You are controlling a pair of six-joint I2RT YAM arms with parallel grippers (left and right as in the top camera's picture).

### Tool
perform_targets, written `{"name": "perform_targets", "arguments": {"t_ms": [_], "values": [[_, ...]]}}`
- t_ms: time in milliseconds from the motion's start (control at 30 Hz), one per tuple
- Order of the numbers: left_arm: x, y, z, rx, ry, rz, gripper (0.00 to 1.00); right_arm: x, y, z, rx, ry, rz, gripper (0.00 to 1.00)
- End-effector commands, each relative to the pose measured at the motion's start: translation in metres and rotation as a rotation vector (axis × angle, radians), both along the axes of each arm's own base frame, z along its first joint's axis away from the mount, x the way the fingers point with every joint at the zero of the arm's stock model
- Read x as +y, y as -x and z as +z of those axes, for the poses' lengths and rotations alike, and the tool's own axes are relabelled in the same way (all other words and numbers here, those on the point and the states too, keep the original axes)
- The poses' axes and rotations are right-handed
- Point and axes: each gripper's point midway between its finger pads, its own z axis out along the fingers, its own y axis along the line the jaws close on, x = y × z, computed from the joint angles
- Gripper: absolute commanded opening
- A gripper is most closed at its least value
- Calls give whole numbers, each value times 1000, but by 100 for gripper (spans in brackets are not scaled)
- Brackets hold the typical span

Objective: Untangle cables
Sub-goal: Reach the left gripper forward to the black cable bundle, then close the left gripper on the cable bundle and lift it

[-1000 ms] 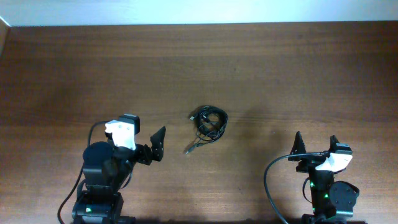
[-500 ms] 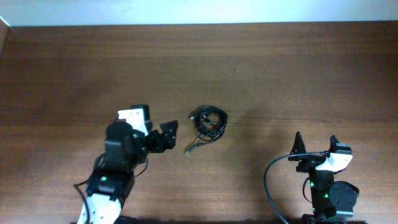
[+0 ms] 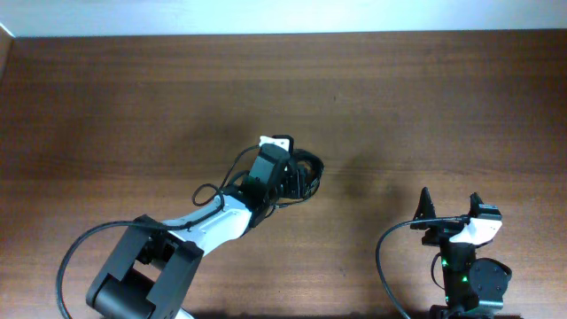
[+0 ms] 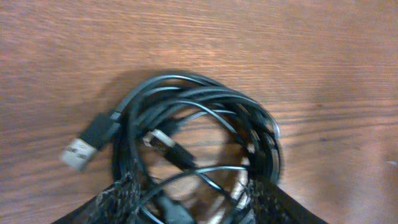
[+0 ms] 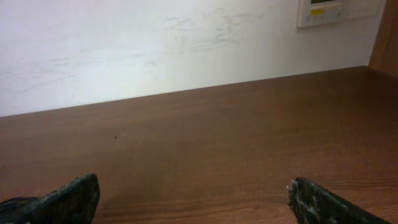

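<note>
— So where is the clump of black cables (image 4: 199, 102)?
— Flat on the wooden table (image 3: 399, 97), right under my left pincer (image 4: 193, 199). Its fingers (image 4: 121, 196) stand apart, one on either side of the clump. A silver-tipped USB plug (image 4: 84, 146) pokes out of the clump.
— And your right pincer (image 5: 196, 205)?
— Spread wide, holding nothing, well apart from the clump.

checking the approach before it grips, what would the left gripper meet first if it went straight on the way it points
The cables: the left gripper points down onto the clump, fingers either side of the coil's near part. Likely those strands first, then the table; height left is unclear.
</note>
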Motion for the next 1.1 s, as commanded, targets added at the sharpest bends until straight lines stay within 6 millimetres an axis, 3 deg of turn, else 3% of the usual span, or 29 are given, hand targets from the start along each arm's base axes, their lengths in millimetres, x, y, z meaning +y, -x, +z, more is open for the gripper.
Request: {"name": "perform_targets", "arguments": {"t_ms": [0, 67, 133, 233, 333, 367, 567, 833, 933, 1000, 1067], "values": [[15, 4, -20, 42, -112, 10, 56, 1, 0, -2, 2, -2, 4, 98], [16, 5, -19, 44, -118, 12, 70, 1, 0, -2, 2, -2, 4, 98], [28, 3, -21, 37, -173, 54, 59, 1, 0, -2, 2, -2, 4, 98], [39, 10, -51, 97, -245, 70, 56, 1, 0, -2, 2, -2, 4, 98], [46, 20, -76, 162, -289, 64, 7, 1, 0, -2, 2, -2, 4, 98], [46, 21, -75, 164, -288, 62, 0, 1, 0, -2, 2, -2, 4, 98], [58, 41, -53, 228, -302, 85, 0, 1, 0, -2, 2, -2, 4, 99], [63, 44, -53, 235, -327, 94, 0, 1, 0, -2, 2, -1, 4, 98], [82, 72, -56, 343, -405, 88, 0, 1, 0, -2, 2, -2, 4, 98], [100, 77, -39, 331, -455, 142, 0, 1, 0, -2, 2, -2, 4, 99], [111, 66, -4, 253, -402, 232, 0, 1, 0, -2, 2, -2, 4, 98]]}}
